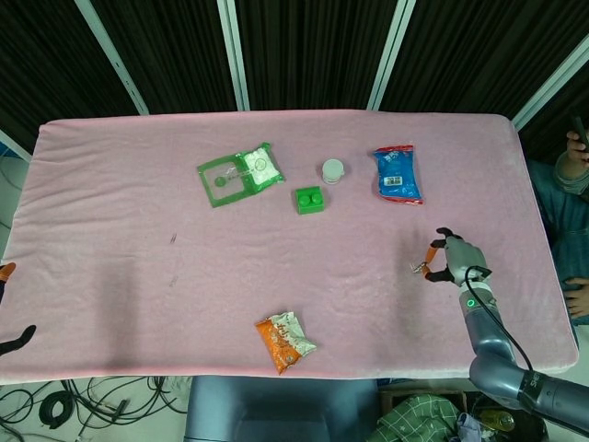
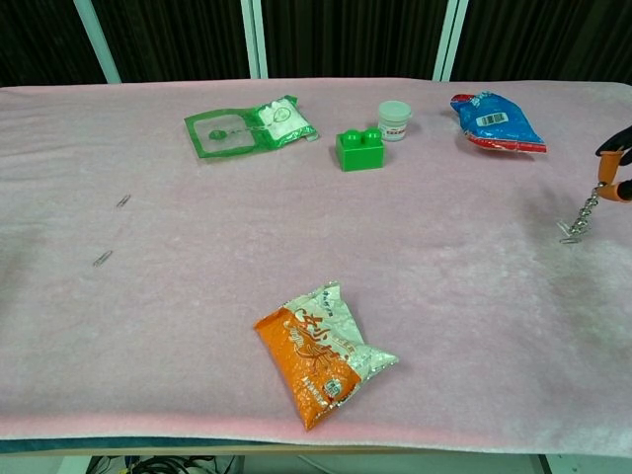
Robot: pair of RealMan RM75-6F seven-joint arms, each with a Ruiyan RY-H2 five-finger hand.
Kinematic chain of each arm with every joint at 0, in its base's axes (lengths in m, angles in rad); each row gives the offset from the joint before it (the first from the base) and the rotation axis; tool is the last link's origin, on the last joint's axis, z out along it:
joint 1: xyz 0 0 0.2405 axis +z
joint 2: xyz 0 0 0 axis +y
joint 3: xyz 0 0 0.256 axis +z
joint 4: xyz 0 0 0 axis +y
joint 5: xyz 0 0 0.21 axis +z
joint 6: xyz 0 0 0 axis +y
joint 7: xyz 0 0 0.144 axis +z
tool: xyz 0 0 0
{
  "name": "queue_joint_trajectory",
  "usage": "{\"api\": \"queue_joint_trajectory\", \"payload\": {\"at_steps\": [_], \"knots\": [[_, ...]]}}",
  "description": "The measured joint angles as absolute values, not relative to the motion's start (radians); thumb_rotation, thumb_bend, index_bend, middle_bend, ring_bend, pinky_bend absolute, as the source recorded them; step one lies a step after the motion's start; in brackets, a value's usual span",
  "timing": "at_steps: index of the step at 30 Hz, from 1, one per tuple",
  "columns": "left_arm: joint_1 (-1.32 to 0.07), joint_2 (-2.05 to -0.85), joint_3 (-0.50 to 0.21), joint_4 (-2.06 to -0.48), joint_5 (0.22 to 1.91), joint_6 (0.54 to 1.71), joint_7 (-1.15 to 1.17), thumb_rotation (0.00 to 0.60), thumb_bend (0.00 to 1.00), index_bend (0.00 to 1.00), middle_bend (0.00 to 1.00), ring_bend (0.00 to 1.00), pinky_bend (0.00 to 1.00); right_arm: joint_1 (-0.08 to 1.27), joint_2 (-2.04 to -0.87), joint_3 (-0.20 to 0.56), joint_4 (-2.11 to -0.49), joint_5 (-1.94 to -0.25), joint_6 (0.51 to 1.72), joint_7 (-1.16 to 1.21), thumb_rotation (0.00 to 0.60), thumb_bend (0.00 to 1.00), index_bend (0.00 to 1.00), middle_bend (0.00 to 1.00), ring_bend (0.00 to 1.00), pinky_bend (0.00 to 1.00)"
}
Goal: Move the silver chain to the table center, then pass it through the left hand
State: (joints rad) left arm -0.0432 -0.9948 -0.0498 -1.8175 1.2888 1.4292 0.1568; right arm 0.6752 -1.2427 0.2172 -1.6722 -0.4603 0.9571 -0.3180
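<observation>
Silver chain (image 2: 585,219) hangs from the orange fingertips (image 2: 607,187) of the right hand (image 1: 453,261), pinched at its top end; lower end looks to be touching or just above the pink table cloth (image 1: 120,230). It sits far out at the right side, well away from table center.

Left hand (image 1: 7,304) only shows as dark and orange fingertips at the far left frame edge; can't tell whether it's spread or curled, nothing seen in it.

Risks, as judgement:
- Pinch is thin, fingertips only on the top links. Fast swing toward center could let the chain slip out.
- Dangling end may drag on the fuzzy cloth and snag, tugging it free.
- A paper clip looks to lie right below the fingers by the chain's tip; hard to separate from the chain, could hook on and ride along.
- Path inward from the fingers passes near the blue snack bag (image 1: 398,174), then green toy brick (image 1: 309,199) and white cap (image 1: 332,169); a low carry could brush them.
- Orange snack packet (image 2: 321,352) lies toward the near edge, out of the way.
- Left hand is far off, so the handover needs a long reach.
</observation>
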Motion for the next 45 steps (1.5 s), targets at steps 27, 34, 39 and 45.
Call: {"api": "queue_joint_trajectory", "payload": {"at_steps": [27,34,39,45], "knots": [[-0.049,-0.996,-0.049,-1.816,1.284,1.42,0.16,0.6,0.22,0.08,0.08,0.0,0.0,0.688,-1.251,0.228,-1.658,-0.46,0.943,-0.3,0.6,0.36,0.66,0.09,0.14,0.21],[-0.046,-0.99,-0.049,-1.817,1.289,1.424,0.142,0.6,0.22,0.08,0.08,0.0,0.0,0.721,-1.252,0.24,-1.693,-0.459,0.955,-0.335,0.6,0.36,0.66,0.09,0.14,0.21],[-0.041,-0.982,-0.047,-1.815,1.302,1.429,0.12,0.6,0.22,0.08,0.08,0.0,0.0,0.764,-1.269,0.26,-1.711,-0.418,0.974,-0.372,0.6,0.36,0.66,0.09,0.14,0.21],[-0.037,-0.973,-0.044,-1.811,1.315,1.433,0.092,0.6,0.22,0.08,0.08,0.0,0.0,0.832,-1.305,0.284,-1.712,-0.328,0.98,-0.426,0.6,0.36,0.66,0.09,0.14,0.21]]}}
